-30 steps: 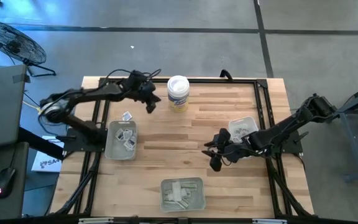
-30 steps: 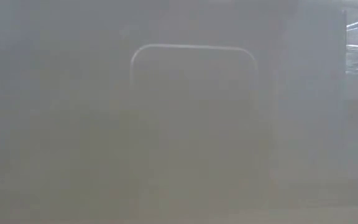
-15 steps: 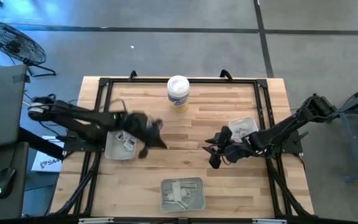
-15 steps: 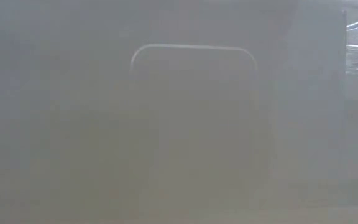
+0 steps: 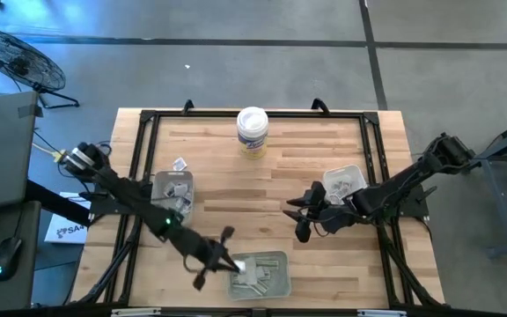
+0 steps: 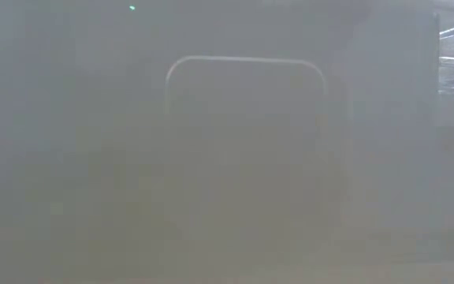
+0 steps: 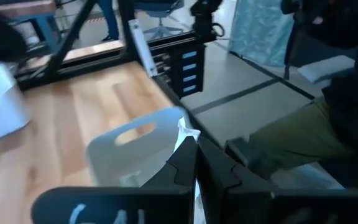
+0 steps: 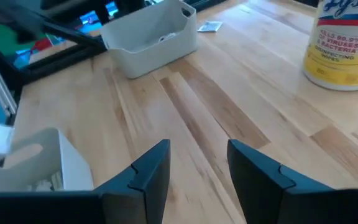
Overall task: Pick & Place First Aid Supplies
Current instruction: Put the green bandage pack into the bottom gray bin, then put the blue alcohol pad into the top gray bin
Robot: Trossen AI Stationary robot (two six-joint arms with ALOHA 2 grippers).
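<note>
From above, your left gripper [image 5: 221, 261] was at the near tray [image 5: 274, 281] at the bench's [image 5: 236, 189] front edge, fingers together, apparently carrying a packet there. The right gripper [image 5: 299, 220] waited mid-bench beside the right tray [image 5: 356, 173], fingers apart and empty. More packets [image 5: 180, 199] lay in the left tray [image 5: 158, 214], one loose [image 5: 180, 164] just outside it, so sorting looked unfinished. A white tub [image 5: 252, 131] stood at the far edge.

The low view gave you only grey haze.

In the left wrist view, the fingers [image 7: 185, 163] were pinched on a thin white packet [image 7: 187, 129], held over the near tray's wall [image 7: 135, 140], a sensible spot for release.

In the right wrist view, the open fingers [image 8: 151, 167] looked across bare planks toward the left tray [image 8: 151, 38] and the tub [image 8: 347, 43].

The bench was pale wood in a black frame, on a grey concrete floor with a fan [image 5: 16, 55] nearby.
</note>
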